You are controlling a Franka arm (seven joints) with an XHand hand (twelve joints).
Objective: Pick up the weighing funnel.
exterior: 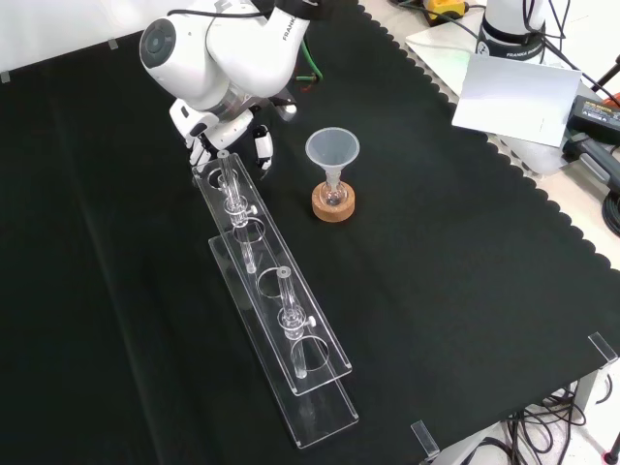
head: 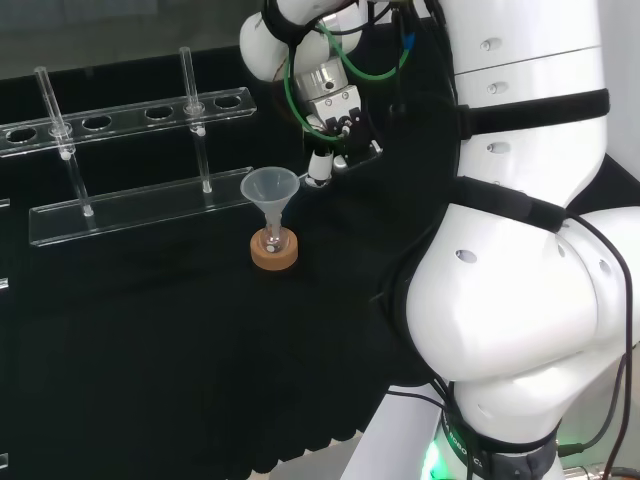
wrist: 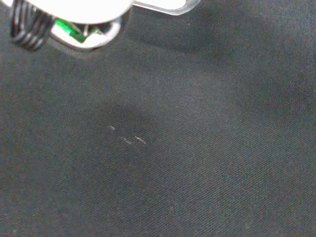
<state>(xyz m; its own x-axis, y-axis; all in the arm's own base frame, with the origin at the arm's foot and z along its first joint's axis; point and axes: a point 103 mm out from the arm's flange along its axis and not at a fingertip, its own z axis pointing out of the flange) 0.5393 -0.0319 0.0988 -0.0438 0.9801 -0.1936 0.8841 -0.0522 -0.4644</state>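
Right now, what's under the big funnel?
The funnel's stem sits in a small flask on a cork ring. The ring covers the cloth beneath; what the flask holds cannot be told.

Desk cloth: black, matt, fine weave. Arm links: white plastic, glossy, smooth. Rack & funnel: clear, shiny. Stand ring: cork, matt, grainy.

Bright, even overhead light pushes the arm's white links nearly to glare and glints off the clear rack and funnel, while the black cloth stays dull, with soft shadow patches beneath the blurred hand.
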